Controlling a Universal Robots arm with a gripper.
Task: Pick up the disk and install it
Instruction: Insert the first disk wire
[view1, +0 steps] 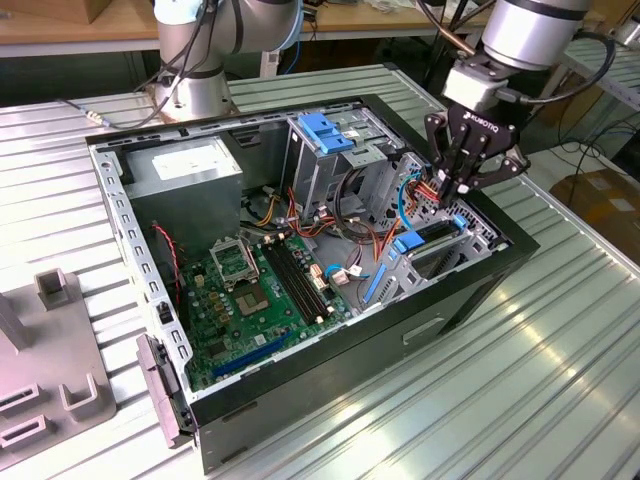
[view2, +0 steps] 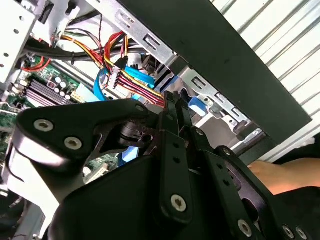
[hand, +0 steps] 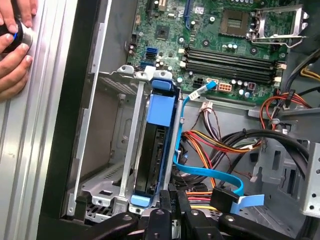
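Note:
The disk (hand: 152, 155) stands on edge in its blue carrier (hand: 161, 107), inside the metal drive cage (hand: 107, 130) at the end of the open computer case (view1: 470, 290). In the exterior view the disk (view1: 438, 236) lies low in the case at the exterior view's right. My gripper (view1: 462, 185) hangs just above that end of it. In both wrist views the black fingers are almost closed. The gripper (hand: 172, 202) sits at the disk's near end, beside the red and yellow wires. Its tip (view2: 175, 107) is close to a blue carrier tab (view2: 197, 105).
A blue flat cable (hand: 210, 175) and bundled wires (hand: 220, 145) run right beside the disk. The motherboard (view1: 255, 290), a grey box with a white sticker (view1: 185, 165) and a blue ridged handle (view1: 328, 130) fill the case. A person's hand (hand: 12, 40) rests on the table beside the case.

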